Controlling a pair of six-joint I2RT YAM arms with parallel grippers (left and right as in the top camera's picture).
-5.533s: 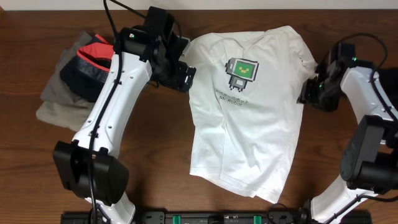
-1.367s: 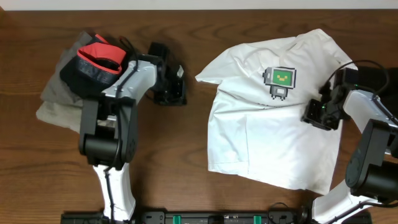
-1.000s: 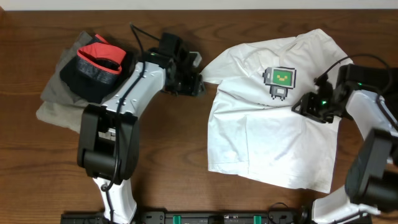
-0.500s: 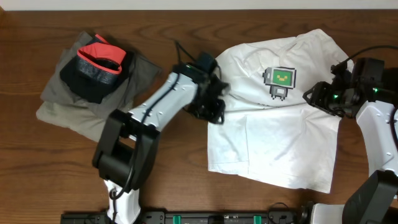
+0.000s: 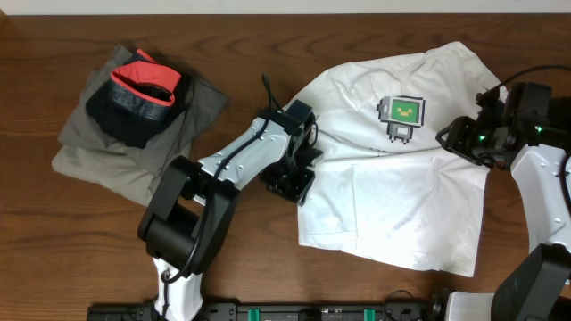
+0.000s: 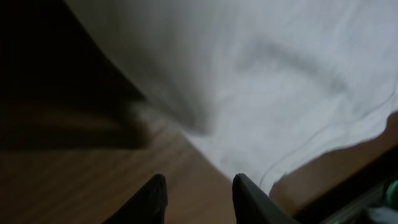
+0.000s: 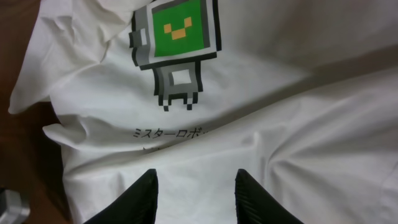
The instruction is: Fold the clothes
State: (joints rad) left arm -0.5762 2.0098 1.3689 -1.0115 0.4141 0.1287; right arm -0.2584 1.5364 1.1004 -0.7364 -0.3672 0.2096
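Left arm [image 5: 239, 159] now lower along side edge of white T-shirt [image 5: 401, 205]

Robotics lab bench: cabled robot arms [image 5: 239, 158] mounted at wooden table [image 5: 71, 241].

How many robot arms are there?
2. The left arm reaches to the white T-shirt's left edge; the right arm is by its right side.

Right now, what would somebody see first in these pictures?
The big white T-shirt spread on the right of the brown table, with a green robot picture on its chest. On the left sits a pile of clothes, red and black on top.
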